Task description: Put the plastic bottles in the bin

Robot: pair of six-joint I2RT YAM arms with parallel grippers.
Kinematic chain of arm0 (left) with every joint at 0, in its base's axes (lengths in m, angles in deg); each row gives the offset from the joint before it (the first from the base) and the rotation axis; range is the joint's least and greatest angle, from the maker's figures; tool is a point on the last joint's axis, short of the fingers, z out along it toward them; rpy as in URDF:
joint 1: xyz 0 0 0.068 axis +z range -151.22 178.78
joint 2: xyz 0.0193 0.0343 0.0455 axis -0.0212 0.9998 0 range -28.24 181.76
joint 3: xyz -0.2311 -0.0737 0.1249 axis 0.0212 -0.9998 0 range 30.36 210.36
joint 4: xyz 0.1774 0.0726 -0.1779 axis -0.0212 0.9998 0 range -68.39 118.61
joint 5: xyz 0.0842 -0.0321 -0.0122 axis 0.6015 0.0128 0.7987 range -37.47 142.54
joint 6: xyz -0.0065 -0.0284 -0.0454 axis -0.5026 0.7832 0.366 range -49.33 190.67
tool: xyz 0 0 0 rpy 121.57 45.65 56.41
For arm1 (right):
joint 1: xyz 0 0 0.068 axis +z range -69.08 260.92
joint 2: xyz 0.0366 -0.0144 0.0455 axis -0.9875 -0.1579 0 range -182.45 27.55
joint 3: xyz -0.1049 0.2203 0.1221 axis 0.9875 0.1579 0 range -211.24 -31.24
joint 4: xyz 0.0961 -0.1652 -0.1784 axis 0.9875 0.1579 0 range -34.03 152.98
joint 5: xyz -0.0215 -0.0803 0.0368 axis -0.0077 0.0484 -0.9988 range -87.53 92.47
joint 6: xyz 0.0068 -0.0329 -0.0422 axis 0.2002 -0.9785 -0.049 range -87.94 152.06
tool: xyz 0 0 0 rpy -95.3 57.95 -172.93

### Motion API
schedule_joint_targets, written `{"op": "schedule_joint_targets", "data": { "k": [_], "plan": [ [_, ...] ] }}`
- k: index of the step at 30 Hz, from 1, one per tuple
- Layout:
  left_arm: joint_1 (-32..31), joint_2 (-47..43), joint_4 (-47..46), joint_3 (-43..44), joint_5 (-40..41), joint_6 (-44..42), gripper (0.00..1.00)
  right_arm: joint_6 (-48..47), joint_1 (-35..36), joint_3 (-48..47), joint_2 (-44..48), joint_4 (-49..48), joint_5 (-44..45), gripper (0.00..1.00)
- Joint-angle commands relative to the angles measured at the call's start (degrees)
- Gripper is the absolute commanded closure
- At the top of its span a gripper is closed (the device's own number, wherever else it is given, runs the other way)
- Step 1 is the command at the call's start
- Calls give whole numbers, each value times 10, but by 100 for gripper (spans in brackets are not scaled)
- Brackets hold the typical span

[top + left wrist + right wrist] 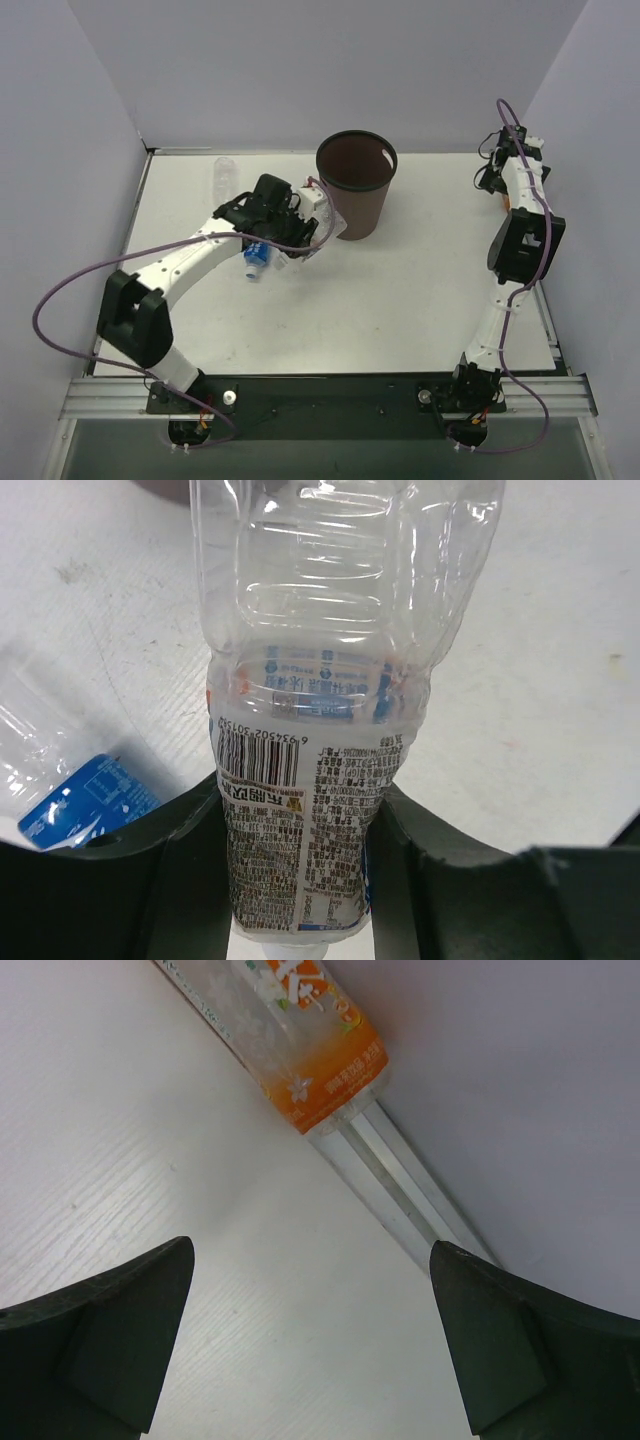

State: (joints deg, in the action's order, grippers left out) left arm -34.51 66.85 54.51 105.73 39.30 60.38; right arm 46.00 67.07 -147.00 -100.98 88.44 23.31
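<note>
From overhead, the bin (357,190) stands upright at the far middle of the table (400,300). The clear unlabelled bottle (222,178) lies near the far left edge, well apart from the bin. Only the left wrist view makes the grip plain. The left gripper (300,785), just left of the bin, is closed on the labelled part of the white-red-blue labelled bottle (330,660), one finger (170,880) pressed on each side. The blue-labelled bottle (85,800) lies on the table just beside it. At the far right corner, the right wrist view shows the right gripper (310,1248) spread wide and holding nothing. The orange bottle (310,1050) lies ahead of it against the table's edge rail (400,1190), barely visible from overhead.
</note>
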Motion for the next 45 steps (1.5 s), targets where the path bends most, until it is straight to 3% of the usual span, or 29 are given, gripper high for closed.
{"op": "schedule_joint_targets", "data": {
  "k": [1,6,10,21,26,34,41,45],
  "plan": [
    [-6,-115,15,-1,-78,57,66,-36,-5,-45,-28,3,62,2],
    [-6,-151,14,70,-108,118,64,-40,-16,-66,-57,-2,63,2],
    [9,-136,-78,126,-107,155,62,-43,-18,-89,-81,-4,70,2],
    [106,43,-346,284,-188,341,66,-48,-37,-176,-142,-10,18,5],
    [112,111,-360,371,-182,349,65,-53,-41,-210,-160,-16,-14,5],
    [91,199,-401,432,-186,384,64,-23,-58,-179,-173,-36,-48,8],
    [74,249,-379,456,-188,366,64,-2,-88,-172,-180,-31,-80,34],
    [73,254,-355,454,-185,340,64,-6,-94,-131,-159,-30,-74,68]
  ]
}}
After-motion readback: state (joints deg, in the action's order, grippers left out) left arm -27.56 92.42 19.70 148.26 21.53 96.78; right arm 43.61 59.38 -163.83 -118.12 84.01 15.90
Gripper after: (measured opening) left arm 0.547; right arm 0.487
